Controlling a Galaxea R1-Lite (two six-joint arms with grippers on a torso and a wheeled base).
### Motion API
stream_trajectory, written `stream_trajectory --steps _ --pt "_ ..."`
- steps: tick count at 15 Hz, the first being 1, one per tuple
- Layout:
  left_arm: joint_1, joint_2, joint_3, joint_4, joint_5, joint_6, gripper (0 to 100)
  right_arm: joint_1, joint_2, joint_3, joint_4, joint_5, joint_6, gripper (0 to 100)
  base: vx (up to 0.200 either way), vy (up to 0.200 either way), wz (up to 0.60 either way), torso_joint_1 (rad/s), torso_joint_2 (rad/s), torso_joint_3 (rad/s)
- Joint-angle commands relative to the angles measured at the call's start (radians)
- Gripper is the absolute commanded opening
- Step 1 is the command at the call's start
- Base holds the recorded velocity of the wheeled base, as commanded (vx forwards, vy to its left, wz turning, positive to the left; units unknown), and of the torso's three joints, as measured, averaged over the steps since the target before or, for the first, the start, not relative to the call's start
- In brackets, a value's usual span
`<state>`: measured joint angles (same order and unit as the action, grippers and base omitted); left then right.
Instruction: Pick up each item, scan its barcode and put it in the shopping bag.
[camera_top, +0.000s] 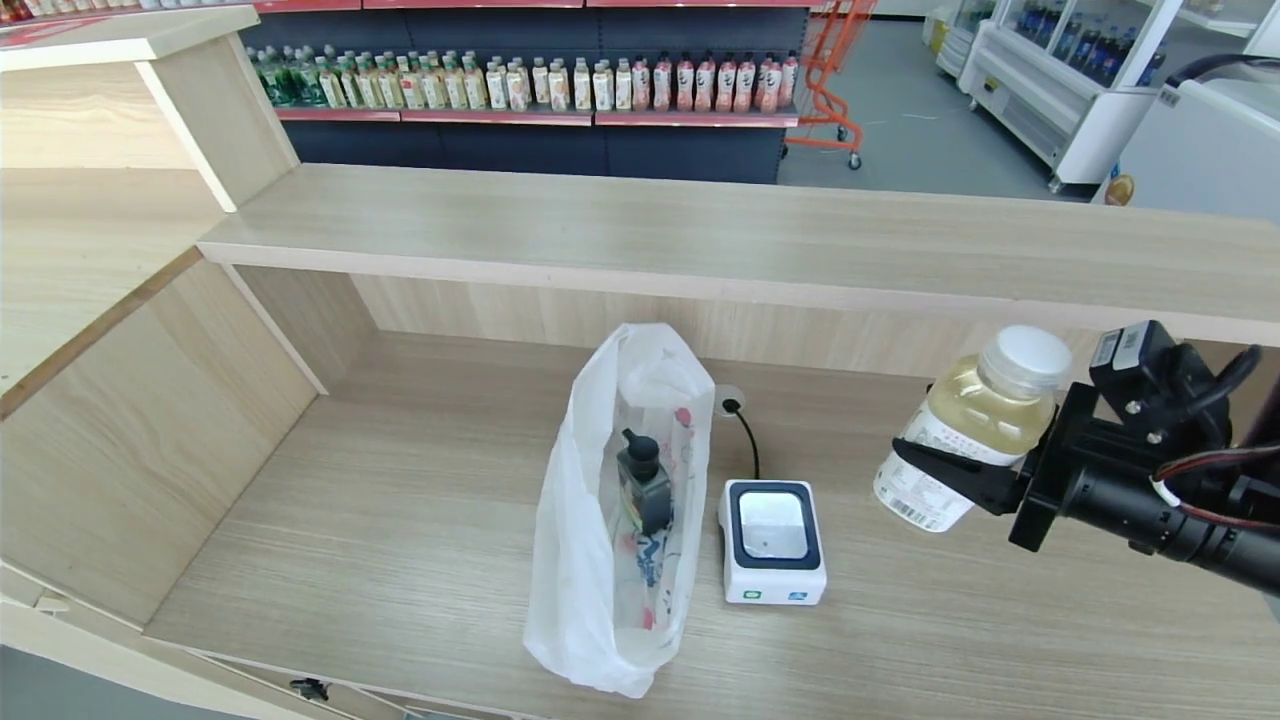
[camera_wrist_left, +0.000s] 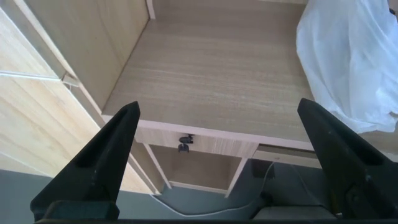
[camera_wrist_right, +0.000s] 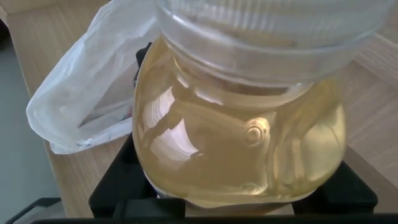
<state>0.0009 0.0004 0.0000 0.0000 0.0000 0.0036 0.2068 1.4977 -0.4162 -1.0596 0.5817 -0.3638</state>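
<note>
My right fingers (camera_top: 950, 472) are clamped across the labelled waist of a drink bottle (camera_top: 975, 420). I hold it in the air, tilted, with its white cap up and towards my wrist. It is nearly full of pale yellow liquid, so I judge it fairly heavy for its size and bottom-weighted. The wall is smooth clear plastic that would give under a hard squeeze, and the label wrap looks slick. The waist seems the right place to hold it: firm, below the rounded shoulder, and leaving the barcode (camera_top: 912, 512) near the base uncovered.

The bottle hangs above the counter (camera_top: 400, 500), off to the right of the scanner (camera_top: 772, 540), whose glass window faces up. Just beside the scanner on its far side stands the shopping bag (camera_top: 610, 520). It is thin, white and limp, with its mouth open, and a dark bottle (camera_top: 642, 485) is inside. I expect its walls to fold at a nudge.

My left fingers (camera_wrist_left: 112, 162) are spread wide on nothing, at the counter's near edge.
</note>
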Motion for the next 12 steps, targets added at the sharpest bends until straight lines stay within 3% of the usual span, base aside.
stream_trajectory --steps 1,4,7,12 --pt "0.001 0.0 0.0 0.0 0.0 -0.001 100 0.002 0.035 -0.001 0.001 0.001 0.0 0 0.0 0.0 0.0 0.0 0.0 0.0" --pt "0.002 0.0 0.0 0.0 0.0 -0.001 100 0.002 0.107 -0.004 -0.031 0.003 -0.027 0 0.0 0.0 0.0 0.0 0.0 0.0" --pt "0.001 0.0 0.0 0.0 0.0 0.001 100 -0.007 0.28 -0.041 -0.212 0.046 -0.184 0 0.0 0.0 0.0 0.0 0.0 0.0" --pt "0.001 0.0 0.0 0.0 0.0 0.001 100 0.016 0.389 -0.067 -0.235 0.153 -0.379 0 0.0 0.0 0.0 0.0 0.0 0.0"
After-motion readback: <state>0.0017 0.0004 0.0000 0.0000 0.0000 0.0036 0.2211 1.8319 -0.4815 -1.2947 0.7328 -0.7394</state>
